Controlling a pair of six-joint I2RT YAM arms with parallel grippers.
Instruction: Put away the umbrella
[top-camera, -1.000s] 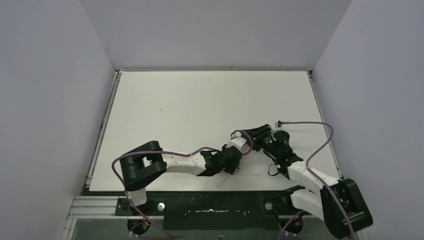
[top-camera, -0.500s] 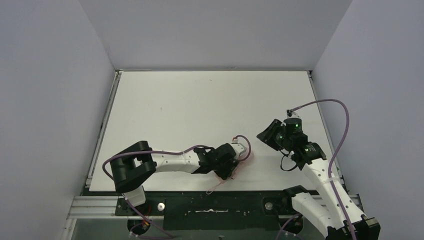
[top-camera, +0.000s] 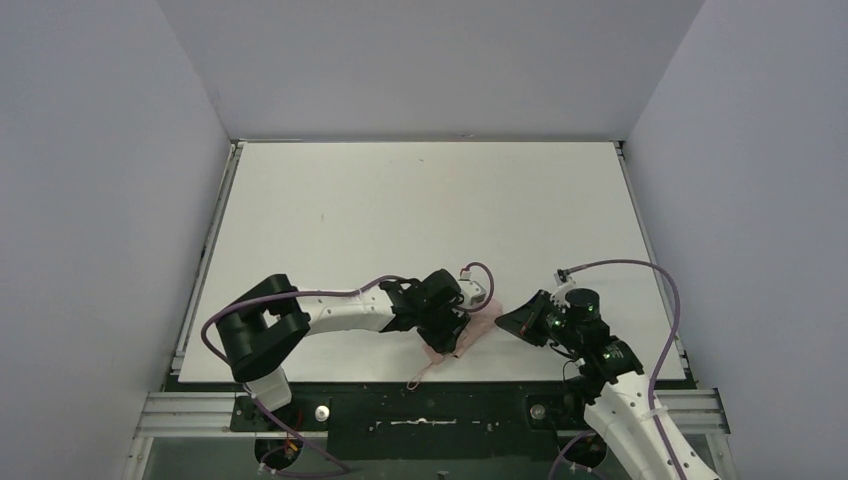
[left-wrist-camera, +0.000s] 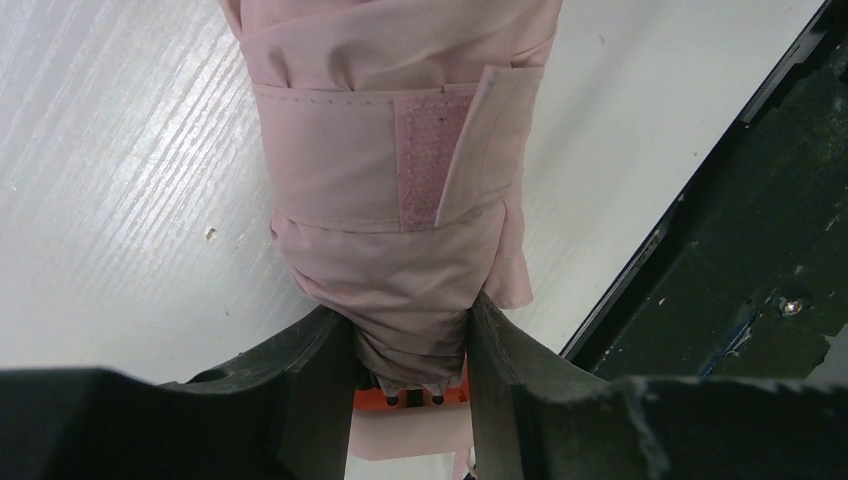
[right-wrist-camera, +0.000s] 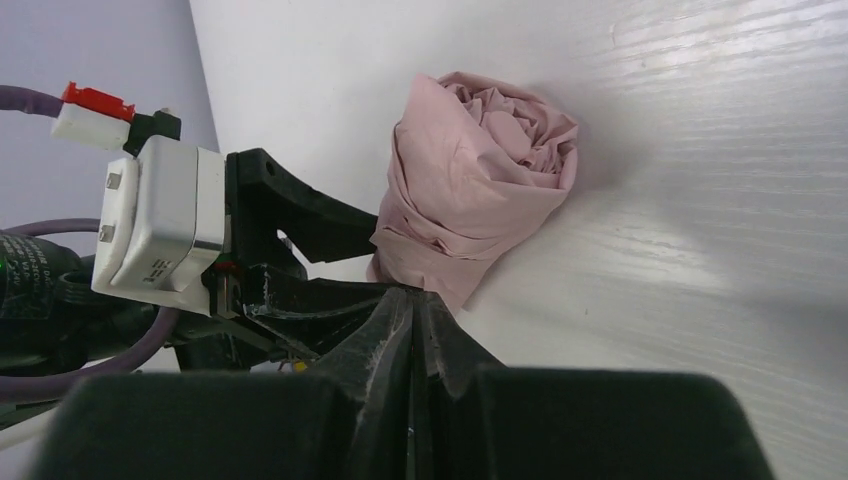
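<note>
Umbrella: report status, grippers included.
Left gripper shut on the umbrella. Umbrella rolled, strap fastened, low over the table by its near edge. Right gripper shut, empty, close beside it. Nothing in the way.

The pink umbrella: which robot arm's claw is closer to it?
Left. The left gripper is clamped around the umbrella; the right gripper, shut and empty, sits just beside its free end.

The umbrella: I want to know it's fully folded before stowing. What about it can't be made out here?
- Left wrist: the umbrella runs off the top edge; the left gripper clamps and hides its near end.
- Top external: the left arm covers most of it; the rest is too small.
- Right wrist: only its bunched fabric end shows beyond the shut right gripper; the left gripper blocks the rest.
</note>
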